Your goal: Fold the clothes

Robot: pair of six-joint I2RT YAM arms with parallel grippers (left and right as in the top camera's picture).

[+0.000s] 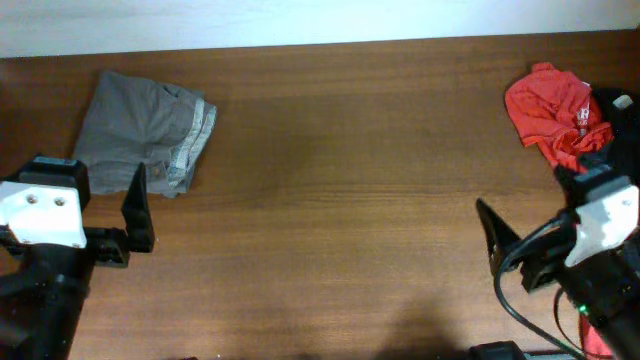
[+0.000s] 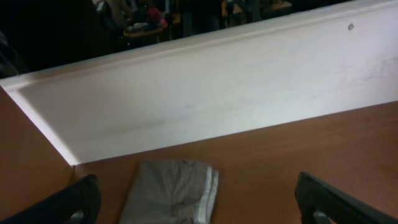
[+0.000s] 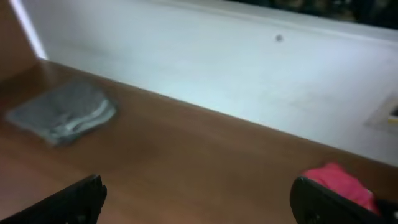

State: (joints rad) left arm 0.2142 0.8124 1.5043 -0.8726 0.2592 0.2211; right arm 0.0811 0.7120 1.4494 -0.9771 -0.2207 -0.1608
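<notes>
Overhead: folded shorts (image 1: 145,133) lay on the worktop (image 1: 330,200), with a red garment (image 1: 550,110) far to their right. Left wrist: left gripper (image 2: 198,186) stood spread and empty high above the worktop. Right wrist: right gripper (image 3: 198,183) stood spread and empty, well right of the shorts.

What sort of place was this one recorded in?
Likely a robotics lab workstation: a wooden table fenced by a white board, a dim cluttered room beyond it, and grey shorts and a red garment laid out.
</notes>
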